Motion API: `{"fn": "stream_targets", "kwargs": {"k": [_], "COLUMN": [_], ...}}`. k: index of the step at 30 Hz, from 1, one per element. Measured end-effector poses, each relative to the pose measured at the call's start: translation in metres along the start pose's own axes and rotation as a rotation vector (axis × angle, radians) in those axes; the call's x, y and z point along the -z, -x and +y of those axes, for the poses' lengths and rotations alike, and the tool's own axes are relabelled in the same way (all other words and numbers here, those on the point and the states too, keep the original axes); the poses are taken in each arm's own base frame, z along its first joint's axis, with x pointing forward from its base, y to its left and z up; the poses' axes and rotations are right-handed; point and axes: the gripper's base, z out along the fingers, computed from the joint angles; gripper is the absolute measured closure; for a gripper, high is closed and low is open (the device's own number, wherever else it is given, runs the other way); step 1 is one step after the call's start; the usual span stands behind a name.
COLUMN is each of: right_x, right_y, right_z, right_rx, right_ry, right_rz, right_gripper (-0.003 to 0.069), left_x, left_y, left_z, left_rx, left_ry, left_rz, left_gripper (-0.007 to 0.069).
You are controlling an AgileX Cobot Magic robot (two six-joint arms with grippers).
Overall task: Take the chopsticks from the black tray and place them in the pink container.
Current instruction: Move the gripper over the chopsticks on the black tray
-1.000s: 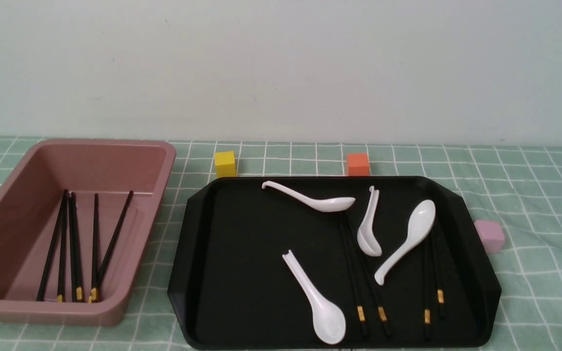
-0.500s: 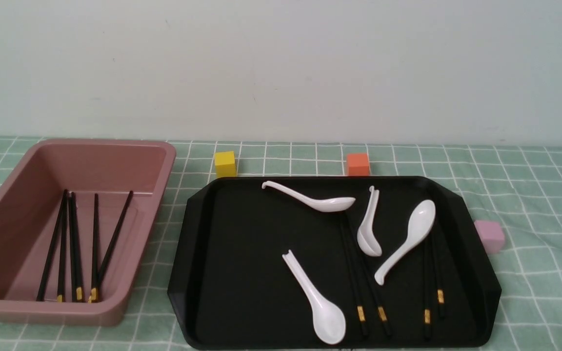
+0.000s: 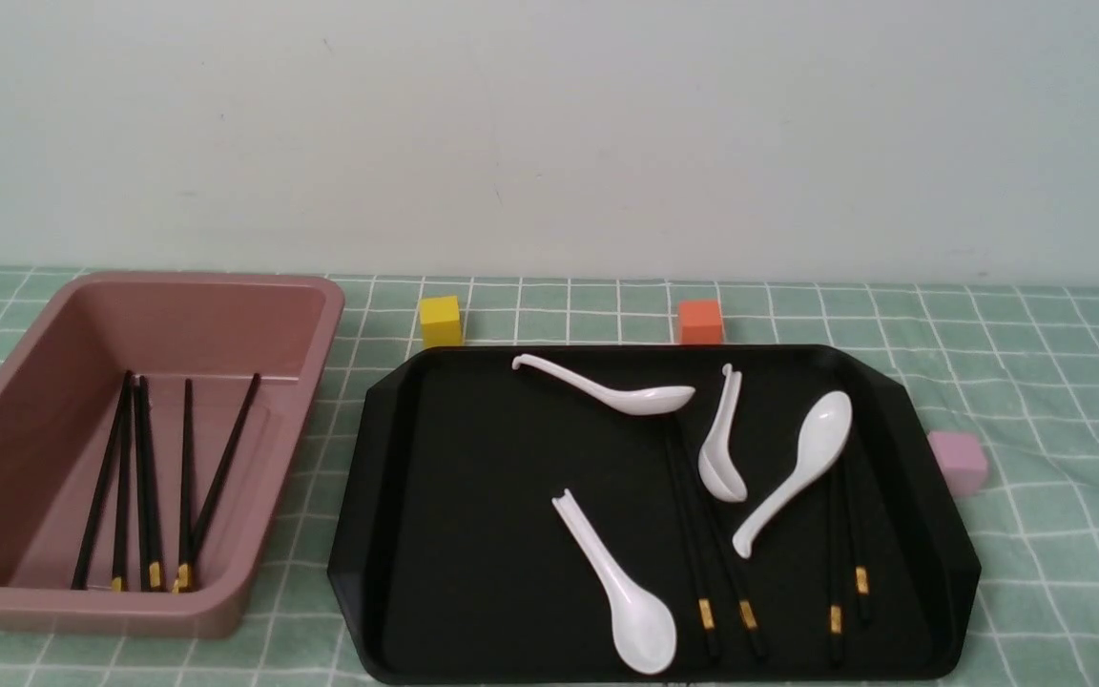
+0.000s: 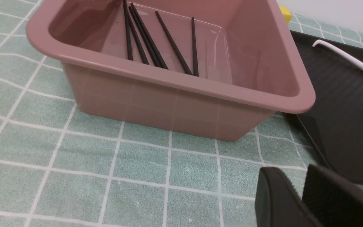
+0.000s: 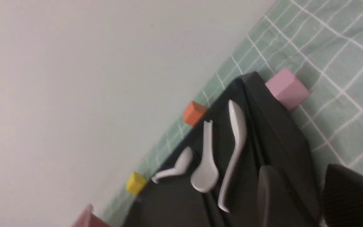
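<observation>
Jaws hold nothing: left narrowly parted, right wider. Four chopsticks (image 3: 705,611) lie in the tray (image 3: 473,496), partly under spoons (image 3: 821,429); others are in the container (image 3: 225,320). A fetch is due, I judge: grip a banded end clear of spoons.

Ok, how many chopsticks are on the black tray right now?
4. Two chopsticks lie mid-tray, far ends by a white spoon; two more near the black tray's right rim, by another spoon. Black on black, so more may hide.
</observation>
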Motion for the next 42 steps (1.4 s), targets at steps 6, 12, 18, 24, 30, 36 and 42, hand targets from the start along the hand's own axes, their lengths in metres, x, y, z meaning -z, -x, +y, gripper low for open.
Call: {"fn": "stream_targets", "kwargs": {"k": [6,12,18,24,30,36,42], "right_x": [0.010,0.006,-0.046,-0.105,-0.158,-0.197,-0.223], "right_y": [0.032,0.065,0.052,0.005,-0.050,-0.086,-0.109], "right_z": [0.037,0.102,0.098,0.081,0.084,0.099,0.114], "right_rx": [0.065,0.438,0.560,0.473,0.468,0.627,0.768], "right_ry": [0.249,0.111,-0.279,-0.219,-0.001,-0.074,-0.299], "right_rz": [-0.265,-0.129,0.513,1.097,1.322,1.437,1.402], "right_gripper": [0.0424,0.0643,0.0671,0.0652,0.0503,0.0379,0.0359], "left_x": [0.000,0.000,0.000,0.000,0.000,0.000,0.000], "left_y": [0.000,0.000,0.000,0.000,0.000,0.000,0.000], "left_z": [0.000,0.000,0.000,0.000,0.000,0.000,0.000], "left_rx": [0.000,0.000,0.000,0.000,0.000,0.000,0.000], "left_ry": [0.000,0.000,0.000,0.000,0.000,0.000,0.000], "left_rz": [0.000,0.000,0.000,0.000,0.000,0.000,0.000], "left_gripper": [0.0469,0.0469,0.0469,0.0461,0.0459,0.0448,0.0445]}}
